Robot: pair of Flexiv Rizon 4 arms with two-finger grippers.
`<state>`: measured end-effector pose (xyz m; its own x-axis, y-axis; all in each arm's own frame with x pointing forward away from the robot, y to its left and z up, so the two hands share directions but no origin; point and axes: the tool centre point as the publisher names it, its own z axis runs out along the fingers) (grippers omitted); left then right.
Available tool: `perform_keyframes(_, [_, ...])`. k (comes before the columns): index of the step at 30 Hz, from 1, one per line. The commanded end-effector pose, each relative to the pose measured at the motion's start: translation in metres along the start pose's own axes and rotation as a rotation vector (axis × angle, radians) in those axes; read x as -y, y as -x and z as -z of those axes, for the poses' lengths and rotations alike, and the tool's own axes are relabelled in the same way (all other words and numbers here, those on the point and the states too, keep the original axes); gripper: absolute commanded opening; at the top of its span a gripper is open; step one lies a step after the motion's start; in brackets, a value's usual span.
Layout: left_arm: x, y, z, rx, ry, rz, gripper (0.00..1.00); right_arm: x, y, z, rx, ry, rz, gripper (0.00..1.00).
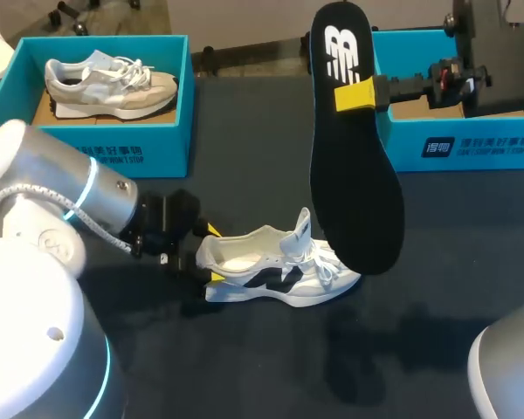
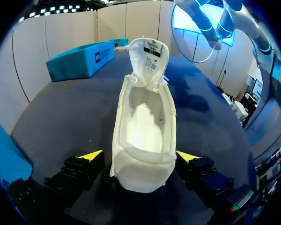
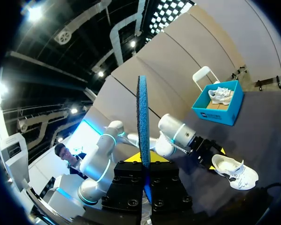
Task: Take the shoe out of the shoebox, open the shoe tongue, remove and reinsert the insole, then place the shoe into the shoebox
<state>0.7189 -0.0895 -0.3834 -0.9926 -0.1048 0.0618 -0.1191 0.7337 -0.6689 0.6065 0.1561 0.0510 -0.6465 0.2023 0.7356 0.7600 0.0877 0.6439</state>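
Shoeboxes, both blue, stand behind the shoe (image 1: 275, 266). Left shoebox (image 1: 113, 153) is well off beyond its heel side, with a pale spare shoe (image 1: 109, 83) inside. Right shoebox (image 1: 480, 144) is beyond its toe side, its inside mostly hidden by my right arm.

Shoe sits on its sole on the dark table (image 1: 437, 332), outside either box. Long axis runs across the table, heel to my left, toe to my right. Tongue (image 2: 150, 54) stands upright, mouth wide.

Insole (image 1: 354, 175) is in the air above the shoe, near vertical, toe end low over the laces.

Right gripper (image 1: 360, 94) is clamped on the insole's upper part, well above the shoe.

Left gripper (image 1: 215, 253) is at the shoe's heel, a yellow tip on each side. It is open around the heel, not pinched on it.

Judgement: reinsertion comes next. The insole must tip from upright toward the shoe's long axis, toe end leading in under the tongue. Right arm carries it. Left arm, nearer the shoe, braces.
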Motion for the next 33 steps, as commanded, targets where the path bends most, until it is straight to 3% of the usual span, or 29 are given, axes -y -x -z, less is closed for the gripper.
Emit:
perform_keyframes(1, [0.008, 0.002, 0.004, -0.019, 0.176, -0.003, 1.0, -0.002, 0.001, -0.003, 0.002, -0.002, -0.002, 0.0])
perform_keyframes(14, [0.018, 0.006, 0.008, -0.016, 0.395, 0.015, 1.0, -0.002, 0.001, -0.003, 0.002, -0.002, -0.002, 0.0])
perform_keyframes(22, [0.028, -0.001, 0.012, -0.007, 0.475, -0.038, 1.0, -0.002, 0.001, -0.003, 0.002, -0.002, -0.002, 0.0])
perform_keyframes(33, [0.037, -0.003, 0.02, 0.018, 0.521, -0.051, 1.0, -0.002, 0.001, -0.003, 0.002, -0.002, -0.002, 0.0])
